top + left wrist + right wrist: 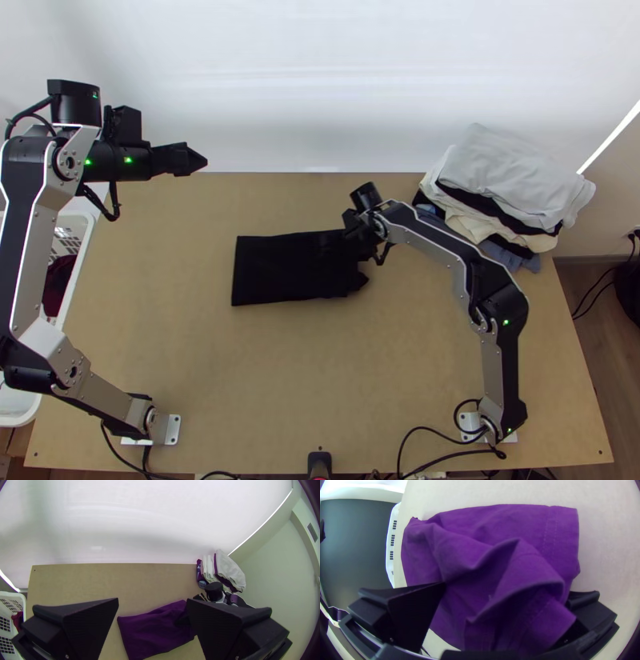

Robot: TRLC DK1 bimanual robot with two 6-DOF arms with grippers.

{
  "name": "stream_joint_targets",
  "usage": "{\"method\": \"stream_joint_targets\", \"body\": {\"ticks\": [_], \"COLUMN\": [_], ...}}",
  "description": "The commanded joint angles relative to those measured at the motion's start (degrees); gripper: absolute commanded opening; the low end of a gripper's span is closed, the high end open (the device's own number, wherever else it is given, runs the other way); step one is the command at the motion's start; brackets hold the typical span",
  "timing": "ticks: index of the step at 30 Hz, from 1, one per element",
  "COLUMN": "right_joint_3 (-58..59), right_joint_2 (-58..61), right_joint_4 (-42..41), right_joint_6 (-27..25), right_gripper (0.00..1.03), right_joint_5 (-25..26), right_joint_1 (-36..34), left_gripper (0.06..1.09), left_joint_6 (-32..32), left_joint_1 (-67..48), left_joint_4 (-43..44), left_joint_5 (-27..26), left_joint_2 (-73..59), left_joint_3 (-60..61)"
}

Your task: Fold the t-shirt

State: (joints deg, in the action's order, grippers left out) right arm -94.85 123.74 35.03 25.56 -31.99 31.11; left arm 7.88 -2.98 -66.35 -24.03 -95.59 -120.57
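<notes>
T-shirt (280,268) largely folded, rumpled end (530,566) needs tidying; right gripper (506,590) spread wide there, left gripper (152,599) spread, empty.

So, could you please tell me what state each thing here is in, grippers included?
T-shirt: folded into a rough rectangle, rumpled at the end under the right gripper.
Left gripper: open.
Right gripper: open, at the t-shirt.
Clothes stack: folded and piled.
White basket: upright, holding some cloth.
Dark red cloth: bunched in the basket.
</notes>
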Motion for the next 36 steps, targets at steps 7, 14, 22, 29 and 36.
{"method": "stream_joint_targets", "body": {"ticks": [7, 14, 22, 29, 36], "right_joint_3": [0.9, -3.0, -15.9, -37.1, -40.2], "right_joint_2": [-8.6, -19.9, -22.8, -14.9, -14.1], "right_joint_4": [3.6, 8.9, 9.4, 9.4, 4.6], "right_joint_6": [2.8, 3.5, 8.9, 12.7, 15.4], "right_gripper": [0.03, 0.03, 0.03, 0.03, 0.03], "right_joint_5": [-2.3, -3.4, -4.0, -6.1, -11.9], "right_joint_1": [-4.8, -7.6, -13.9, -24.3, -32.4], "left_gripper": [1.04, 1.04, 1.04, 1.04, 1.04], "left_joint_6": [-0.3, -0.4, -0.4, -0.4, -0.5], "left_joint_1": [1.0, 1.5, 1.5, 1.5, 2.4], "left_joint_4": [-0.9, -1.0, -0.9, -1.1, -1.3], "left_joint_5": [0.5, 0.4, 0.4, 0.4, 0.4], "left_joint_2": [2.9, 3.5, 3.7, 4.4, 4.6], "left_joint_3": [-1.7, -1.7, -1.8, -1.7, -1.4]}}
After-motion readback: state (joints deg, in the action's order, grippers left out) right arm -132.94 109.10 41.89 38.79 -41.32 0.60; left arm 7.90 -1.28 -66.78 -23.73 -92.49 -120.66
